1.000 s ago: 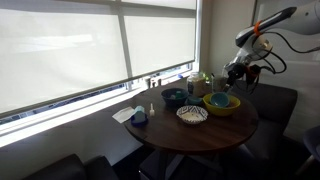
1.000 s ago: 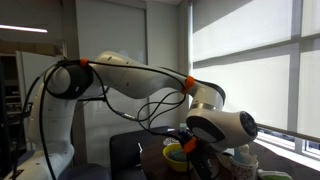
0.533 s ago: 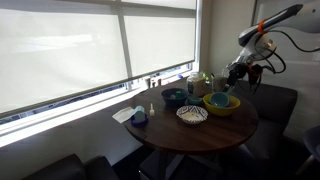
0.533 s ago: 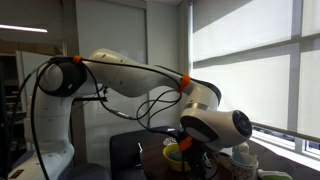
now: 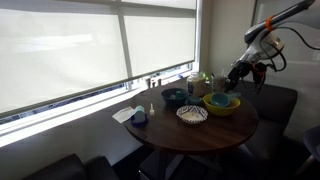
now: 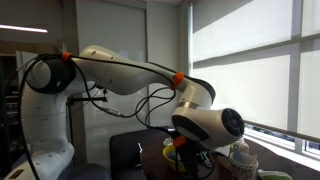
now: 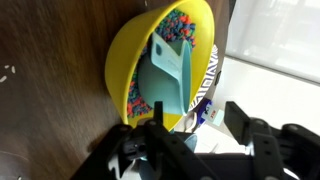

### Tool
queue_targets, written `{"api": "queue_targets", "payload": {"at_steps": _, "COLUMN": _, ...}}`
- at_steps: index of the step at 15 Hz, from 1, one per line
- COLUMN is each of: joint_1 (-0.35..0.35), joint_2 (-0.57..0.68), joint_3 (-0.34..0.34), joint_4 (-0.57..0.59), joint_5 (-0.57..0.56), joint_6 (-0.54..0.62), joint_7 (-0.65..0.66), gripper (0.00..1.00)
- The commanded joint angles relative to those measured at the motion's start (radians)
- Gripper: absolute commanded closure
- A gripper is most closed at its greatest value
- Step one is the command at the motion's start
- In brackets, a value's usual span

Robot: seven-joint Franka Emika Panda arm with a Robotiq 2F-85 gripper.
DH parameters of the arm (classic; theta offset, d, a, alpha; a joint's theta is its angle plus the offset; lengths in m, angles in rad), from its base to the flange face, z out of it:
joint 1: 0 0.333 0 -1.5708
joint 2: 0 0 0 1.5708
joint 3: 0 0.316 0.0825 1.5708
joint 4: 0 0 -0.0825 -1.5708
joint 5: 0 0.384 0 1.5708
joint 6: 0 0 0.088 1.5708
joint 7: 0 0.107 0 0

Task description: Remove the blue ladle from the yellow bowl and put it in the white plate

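The yellow bowl (image 5: 221, 105) stands on the round dark table in both exterior views, and a sliver of it shows under the wrist (image 6: 172, 152). In the wrist view the bowl (image 7: 128, 52) has multicoloured bits inside, and the light-blue ladle (image 7: 166, 78) lies in it, scoop down against the near wall. My gripper (image 7: 200, 122) is open and empty, with its fingers apart just above the bowl's near rim. In an exterior view it (image 5: 236, 82) hangs above the bowl's far side. The white speckled plate (image 5: 192, 114) sits beside the bowl.
A dark teal bowl (image 5: 174, 97) stands behind the plate. A white paper sheet (image 5: 124, 114) and a small dark-blue object (image 5: 139, 118) lie at the table's edge. Bottles and a container (image 5: 198, 84) stand near the window. Dark chairs surround the table.
The arm has shifted a little, drifting slightly up in an exterior view. The gripper has opened wider; the ladle, bowl and plate have not moved.
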Motion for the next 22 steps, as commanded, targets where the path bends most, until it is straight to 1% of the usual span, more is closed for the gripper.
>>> {"api": "queue_targets", "payload": {"at_steps": 1, "joint_1": 0.006, "joint_2": -0.063, "joint_3": -0.013, "joint_4": -0.08, "joint_5": 0.036, "joint_6": 0.083, "joint_7": 0.04, "gripper": 0.12}}
{"api": "queue_targets", "payload": {"at_steps": 3, "joint_1": 0.001, "joint_2": -0.094, "joint_3": -0.023, "joint_4": -0.121, "joint_5": 0.039, "joint_6": 0.09, "joint_7": 0.056, "gripper": 0.09}}
{"api": "queue_targets", "payload": {"at_steps": 4, "joint_1": 0.001, "joint_2": -0.11, "joint_3": -0.027, "joint_4": -0.142, "joint_5": 0.039, "joint_6": 0.09, "joint_7": 0.066, "gripper": 0.1}}
{"api": "queue_targets", "payload": {"at_steps": 5, "joint_1": 0.0, "joint_2": -0.129, "joint_3": -0.032, "joint_4": -0.164, "joint_5": 0.043, "joint_6": 0.081, "joint_7": 0.071, "gripper": 0.15}}
{"api": "queue_targets", "payload": {"at_steps": 6, "joint_1": 0.0, "joint_2": -0.154, "joint_3": -0.036, "joint_4": -0.19, "joint_5": 0.045, "joint_6": 0.088, "joint_7": 0.079, "gripper": 0.17}}
{"api": "queue_targets", "payload": {"at_steps": 7, "joint_1": 0.001, "joint_2": -0.177, "joint_3": -0.04, "joint_4": -0.213, "joint_5": 0.04, "joint_6": 0.092, "joint_7": 0.092, "gripper": 0.24}}
{"api": "queue_targets", "payload": {"at_steps": 8, "joint_1": 0.0, "joint_2": -0.202, "joint_3": -0.045, "joint_4": -0.236, "joint_5": 0.029, "joint_6": 0.097, "joint_7": 0.104, "gripper": 0.23}}
{"api": "queue_targets", "payload": {"at_steps": 9, "joint_1": -0.002, "joint_2": -0.23, "joint_3": -0.05, "joint_4": -0.259, "joint_5": 0.021, "joint_6": 0.12, "joint_7": 0.12, "gripper": 0.26}}
{"api": "queue_targets", "payload": {"at_steps": 11, "joint_1": -0.005, "joint_2": -0.27, "joint_3": -0.056, "joint_4": -0.294, "joint_5": 0.006, "joint_6": 0.149, "joint_7": 0.156, "gripper": 0.25}}
{"api": "queue_targets", "payload": {"at_steps": 12, "joint_1": -0.005, "joint_2": -0.29, "joint_3": -0.057, "joint_4": -0.312, "joint_5": -0.006, "joint_6": 0.167, "joint_7": 0.176, "gripper": 0.27}}
{"api": "queue_targets", "payload": {"at_steps": 14, "joint_1": -0.004, "joint_2": -0.318, "joint_3": -0.059, "joint_4": -0.339, "joint_5": -0.022, "joint_6": 0.199, "joint_7": 0.206, "gripper": 0.24}}
{"api": "queue_targets", "payload": {"at_steps": 15, "joint_1": -0.001, "joint_2": -0.323, "joint_3": -0.058, "joint_4": -0.345, "joint_5": -0.029, "joint_6": 0.211, "joint_7": 0.207, "gripper": 0.21}}
{"api": "queue_targets", "payload": {"at_steps": 18, "joint_1": 0.011, "joint_2": -0.322, "joint_3": -0.056, "joint_4": -0.354, "joint_5": -0.046, "joint_6": 0.265, "joint_7": 0.131, "gripper": 0.07}}
{"api": "queue_targets", "payload": {"at_steps": 19, "joint_1": 0.012, "joint_2": -0.33, "joint_3": -0.055, "joint_4": -0.355, "joint_5": -0.057, "joint_6": 0.29, "joint_7": 0.114, "gripper": 0.1}}
{"api": "queue_targets", "payload": {"at_steps": 20, "joint_1": 0.014, "joint_2": -0.332, "joint_3": -0.06, "joint_4": -0.341, "joint_5": -0.077, "joint_6": 0.272, "joint_7": 0.084, "gripper": 0.1}}
{"api": "queue_targets", "payload": {"at_steps": 22, "joint_1": 0.019, "joint_2": -0.328, "joint_3": -0.067, "joint_4": -0.303, "joint_5": -0.156, "joint_6": 0.193, "joint_7": 0.025, "gripper": 0.04}}
